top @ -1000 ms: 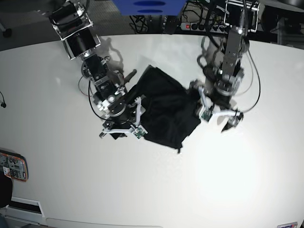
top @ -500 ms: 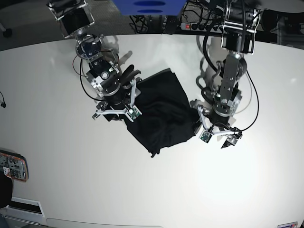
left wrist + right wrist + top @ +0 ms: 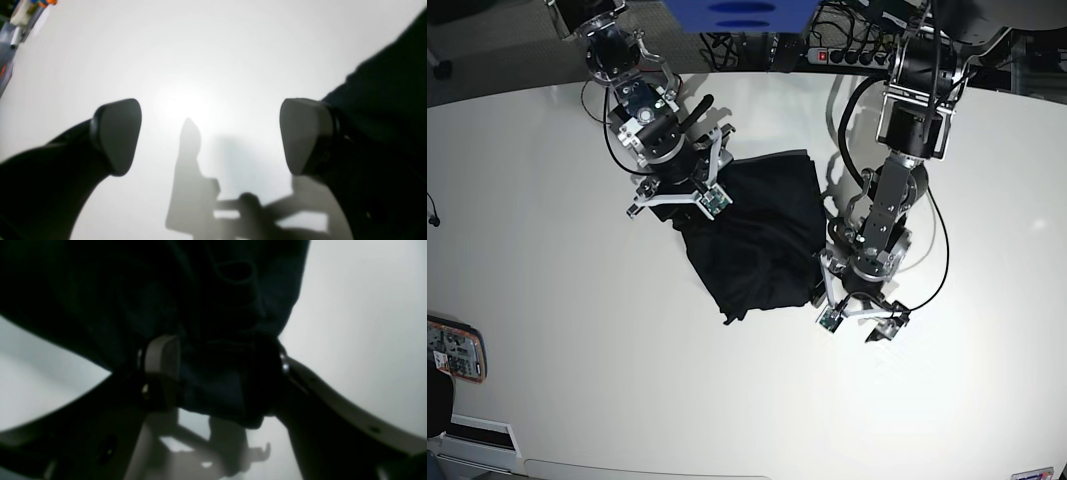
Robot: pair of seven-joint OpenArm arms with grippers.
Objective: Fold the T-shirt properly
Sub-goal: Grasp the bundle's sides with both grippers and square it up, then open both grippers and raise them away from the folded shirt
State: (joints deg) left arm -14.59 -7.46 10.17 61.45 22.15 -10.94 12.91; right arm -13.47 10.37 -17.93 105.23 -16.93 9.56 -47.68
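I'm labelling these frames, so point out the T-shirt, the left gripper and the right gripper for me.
T-shirt (image 3: 762,235): base view, middle of the black cloth.
Left gripper (image 3: 210,133): left wrist view, the open gap midway between the fingertips.
Right gripper (image 3: 217,373): right wrist view, midway between the fingertips, on the pinched cloth.

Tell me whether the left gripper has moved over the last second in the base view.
Yes. The left gripper has moved down the picture and a little leftward, farther from the power strip beyond the table's far edge.

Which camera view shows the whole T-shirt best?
The base view: the T-shirt lies bunched on the table. The right wrist view shows only a dark fold between the jaws; the left wrist view shows one edge.
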